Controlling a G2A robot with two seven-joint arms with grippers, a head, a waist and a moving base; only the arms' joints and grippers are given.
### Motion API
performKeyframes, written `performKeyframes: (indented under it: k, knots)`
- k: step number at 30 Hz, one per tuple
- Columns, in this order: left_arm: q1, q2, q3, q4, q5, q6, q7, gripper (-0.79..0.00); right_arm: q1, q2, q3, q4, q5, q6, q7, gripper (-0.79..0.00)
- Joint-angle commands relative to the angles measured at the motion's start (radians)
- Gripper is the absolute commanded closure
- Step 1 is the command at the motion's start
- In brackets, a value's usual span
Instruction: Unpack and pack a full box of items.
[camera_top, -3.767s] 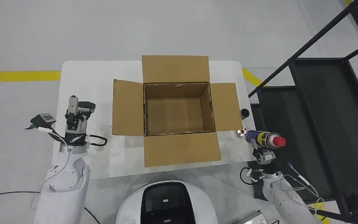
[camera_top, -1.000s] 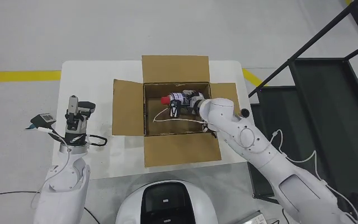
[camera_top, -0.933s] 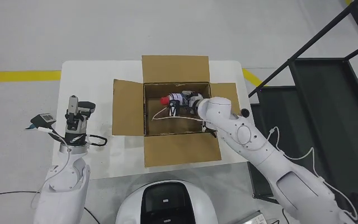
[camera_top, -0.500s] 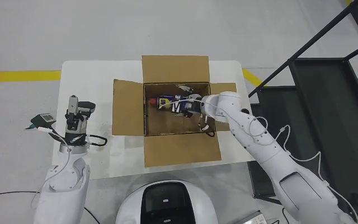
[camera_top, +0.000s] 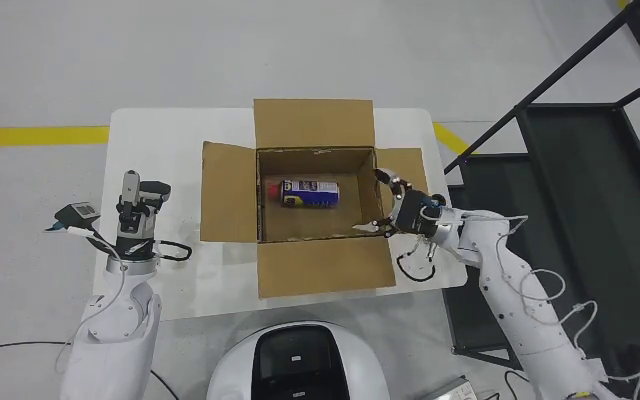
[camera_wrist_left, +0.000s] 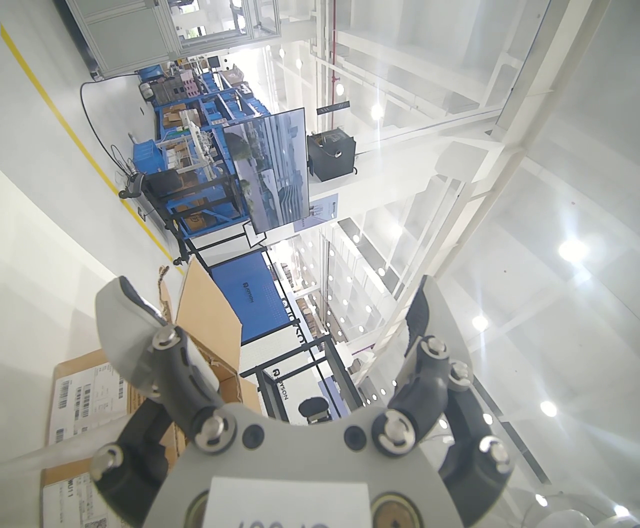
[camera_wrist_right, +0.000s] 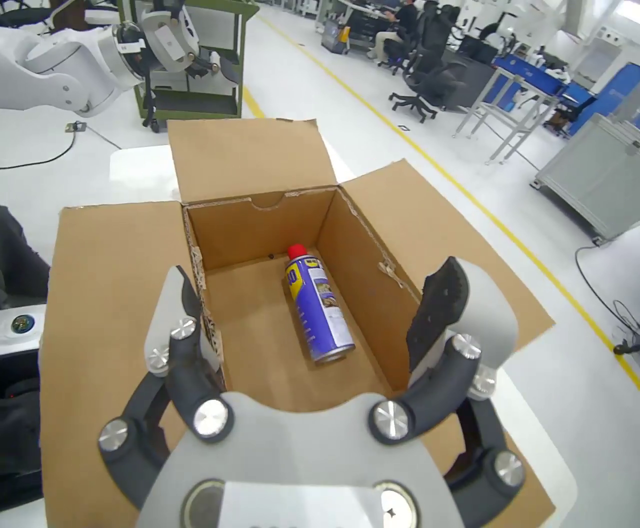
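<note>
spray can (camera_top: 309, 192) lies inside box (camera_top: 229, 191) on table (camera_top: 160, 135).

Blue spray can (camera_top: 310, 192) with red cap (camera_wrist_right: 297, 251), brown cardboard box (camera_top: 314, 122), white table (camera_top: 170, 150)

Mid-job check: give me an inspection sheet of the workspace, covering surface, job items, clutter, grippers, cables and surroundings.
Surface: white table, box at its middle.
Job's things: open cardboard box, flaps spread; spray can lying on its side inside, near the far wall.
Clutter: small black object beside the box's right flap.
Grippers: right gripper open, at the box's right wall; left gripper open, pointing up, at the table's left edge.
Cables: black cable by the left arm; black loop below the right wrist.
Surroundings: yellow floor line; dark metal rack.
</note>
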Motion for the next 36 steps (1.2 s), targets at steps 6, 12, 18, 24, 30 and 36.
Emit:
performKeyframes:
  k: [6,12,18,24,30,36]
  knots:
    - [0.000,0.000,0.000,0.000,0.000,0.000,0.000,-0.785,-0.162,0.018,0.119,0.052,-0.011,0.060,-0.157,-0.785]
    - [0.000,0.000,0.000,0.000,0.000,0.000,0.000,-0.785,-0.247,0.031,0.184,0.074,-0.051,0.080,-0.214,-0.785]
    - [0.000,0.000,0.000,0.000,0.000,0.000,0.000,-0.785,-0.250,0.031,0.186,0.074,-0.048,0.079,-0.221,-0.785]
    - [0.000,0.000,0.000,0.000,0.000,0.000,0.000,-0.785,-0.250,0.031,0.186,0.074,-0.048,0.079,-0.221,-0.785]
    - [0.000,0.000,0.000,0.000,0.000,0.000,0.000,-0.785,-0.275,0.035,0.213,0.064,-0.012,0.058,-0.212,-0.785]
    - [0.000,0.000,0.000,0.000,0.000,0.000,0.000,-0.785,-0.317,0.052,0.308,0.174,0.003,0.005,-0.262,-0.785]
